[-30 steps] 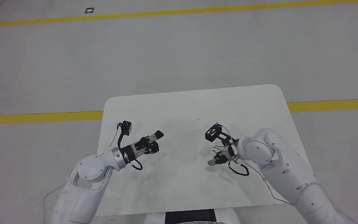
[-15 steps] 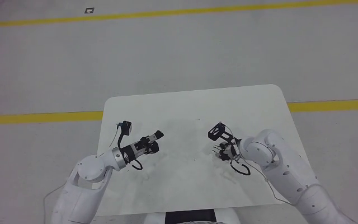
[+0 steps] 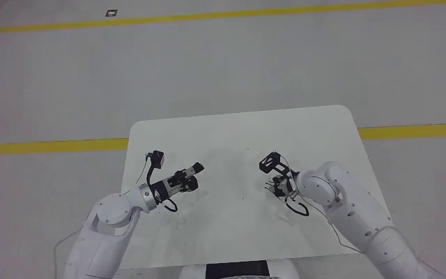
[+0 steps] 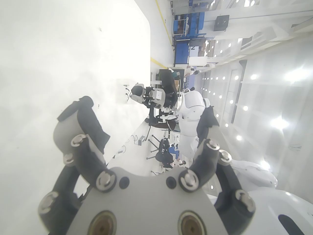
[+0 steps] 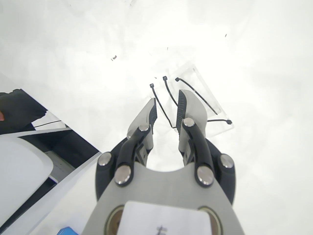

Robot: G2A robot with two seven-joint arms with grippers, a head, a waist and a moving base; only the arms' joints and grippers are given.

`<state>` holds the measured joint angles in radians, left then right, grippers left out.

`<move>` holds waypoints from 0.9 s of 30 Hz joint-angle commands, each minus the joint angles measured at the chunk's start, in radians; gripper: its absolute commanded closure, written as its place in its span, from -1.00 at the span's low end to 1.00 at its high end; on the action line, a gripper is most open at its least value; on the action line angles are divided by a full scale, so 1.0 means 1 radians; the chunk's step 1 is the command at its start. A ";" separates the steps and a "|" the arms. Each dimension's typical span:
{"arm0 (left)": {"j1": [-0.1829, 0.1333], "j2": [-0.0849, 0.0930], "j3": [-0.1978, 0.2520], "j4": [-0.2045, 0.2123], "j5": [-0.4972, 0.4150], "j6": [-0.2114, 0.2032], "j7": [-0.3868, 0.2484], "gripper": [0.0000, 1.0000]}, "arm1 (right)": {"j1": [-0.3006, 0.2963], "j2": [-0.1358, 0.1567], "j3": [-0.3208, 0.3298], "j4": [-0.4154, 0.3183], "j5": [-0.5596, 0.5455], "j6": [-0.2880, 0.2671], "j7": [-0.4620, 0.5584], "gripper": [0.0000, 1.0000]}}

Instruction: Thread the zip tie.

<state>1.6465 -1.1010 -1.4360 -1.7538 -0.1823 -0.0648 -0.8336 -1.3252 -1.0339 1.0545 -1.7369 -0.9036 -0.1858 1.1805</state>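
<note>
Closest to us, the right tool hangs over the white rounded bench with its two ribbed fingers apart and nothing between the pads. A thin black plastic zip tie lies flat just beyond the fingertips, and its strap runs through the gap between them. We cannot tell whether the fingers touch it yet. A little farther on, other black ties lie loose on the same clear plastic sheet, near one another but not crossing the first.

Over the last second the right tool has pulled in from a more stretched-out pose nearer the bench's front edge and turned to sit above the ties. Most of that shift came in the first half-second, and since then it has barely moved. We read this as the tool settling into line for a pick. The grasp has not been made and no threading has begun.

Well apart, across the bench, the left tool has kept its place throughout. Its own wrist view shows the left tool spread wide and empty, facing the sheet. We judge that it is waiting to take the tie's free end once the right tool lifts it.
</note>
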 commanded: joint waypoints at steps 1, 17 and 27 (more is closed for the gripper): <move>0.000 0.000 0.000 0.000 0.000 0.000 0.000 -1.00 | 0.001 0.000 -0.004 0.002 -0.011 0.004 -0.008 0.62; 0.000 0.000 0.000 0.000 0.000 0.000 0.000 -1.00 | 0.023 -0.006 -0.039 0.037 -0.059 0.013 -0.037 0.62; 0.000 0.000 0.000 0.000 0.000 0.000 0.000 -1.00 | 0.042 -0.012 -0.058 0.057 -0.071 0.011 -0.040 0.62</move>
<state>1.6465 -1.1010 -1.4360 -1.7538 -0.1823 -0.0648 -0.8336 -1.2848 -1.0450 0.9974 -1.6811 -0.9744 -0.1754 1.1406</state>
